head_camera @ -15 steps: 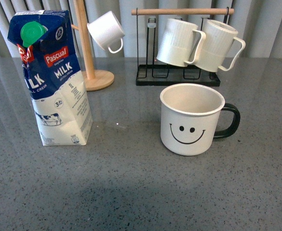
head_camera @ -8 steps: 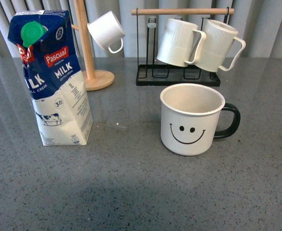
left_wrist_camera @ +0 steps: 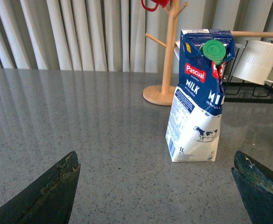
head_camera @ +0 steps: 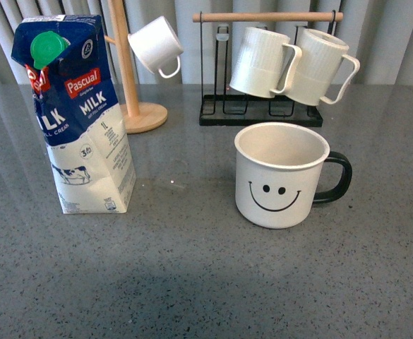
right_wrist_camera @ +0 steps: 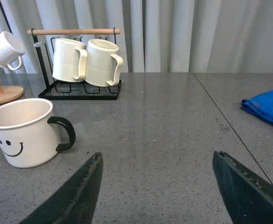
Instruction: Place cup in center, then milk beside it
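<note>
A pleated pale grey curtain closes off the whole back, behind a speckled dark grey table whose glossy top mirrors the folds as soft pale streaks. At the back of the table stand a wooden mug tree bearing a small white mug and, near it, a black wire rack with a wooden bar holding two ribbed mugs. In the right wrist view a thin seam crosses the top, with a blue cloth lying beyond it.
</note>
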Controlling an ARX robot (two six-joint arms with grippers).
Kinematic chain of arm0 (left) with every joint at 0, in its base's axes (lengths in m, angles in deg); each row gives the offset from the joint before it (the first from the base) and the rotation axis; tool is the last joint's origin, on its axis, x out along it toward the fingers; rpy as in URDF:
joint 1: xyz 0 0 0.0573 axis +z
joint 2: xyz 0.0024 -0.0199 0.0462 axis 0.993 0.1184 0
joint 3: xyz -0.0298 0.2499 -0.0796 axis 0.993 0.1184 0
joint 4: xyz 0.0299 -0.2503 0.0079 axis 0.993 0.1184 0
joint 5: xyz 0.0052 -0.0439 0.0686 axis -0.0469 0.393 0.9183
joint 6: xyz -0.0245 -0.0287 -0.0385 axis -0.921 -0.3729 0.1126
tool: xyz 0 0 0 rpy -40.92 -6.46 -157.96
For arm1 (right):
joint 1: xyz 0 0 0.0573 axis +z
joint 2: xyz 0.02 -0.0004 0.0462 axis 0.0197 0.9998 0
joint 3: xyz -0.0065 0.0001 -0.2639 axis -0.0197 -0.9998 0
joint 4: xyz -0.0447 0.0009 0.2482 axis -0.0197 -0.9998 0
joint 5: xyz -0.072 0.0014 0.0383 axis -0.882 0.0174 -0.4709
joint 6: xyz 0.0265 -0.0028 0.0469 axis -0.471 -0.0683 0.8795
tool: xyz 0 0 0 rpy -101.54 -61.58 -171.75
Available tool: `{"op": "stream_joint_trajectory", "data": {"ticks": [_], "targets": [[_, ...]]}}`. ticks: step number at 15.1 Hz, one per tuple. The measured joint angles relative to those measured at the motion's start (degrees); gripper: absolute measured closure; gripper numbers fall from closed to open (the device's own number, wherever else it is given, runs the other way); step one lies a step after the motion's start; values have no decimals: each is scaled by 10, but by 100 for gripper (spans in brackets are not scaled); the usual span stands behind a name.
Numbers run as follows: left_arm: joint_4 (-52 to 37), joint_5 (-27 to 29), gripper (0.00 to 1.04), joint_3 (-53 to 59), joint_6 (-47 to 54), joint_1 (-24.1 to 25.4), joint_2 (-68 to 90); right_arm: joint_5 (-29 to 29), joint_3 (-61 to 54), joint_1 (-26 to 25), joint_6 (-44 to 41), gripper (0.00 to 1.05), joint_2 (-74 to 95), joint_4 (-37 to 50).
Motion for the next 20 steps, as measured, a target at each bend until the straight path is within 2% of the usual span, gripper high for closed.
{"op": "stream_joint_trajectory", "data": {"ticks": [3,12,14,15,17,18,20], "targets": [[0,0,7,0,0,0,0,0,0,0,0,5,0,0],[0,0,7,0,0,0,0,0,0,0,0,7,0,0],[141,9,7,-61,-46,4,82,0,0,0,0,7,0,0],[143,-12,7,-80,-55,23,104,0,0,0,0,7,0,1],[81,-81,7,-142,-53,91,148,0,0,0,0,7,0,0],[65,-100,7,-157,-50,105,161,0,0,0,0,7,0,0],[-24,-218,7,-250,-14,189,295,0,0,0,0,7,0,0]]}}
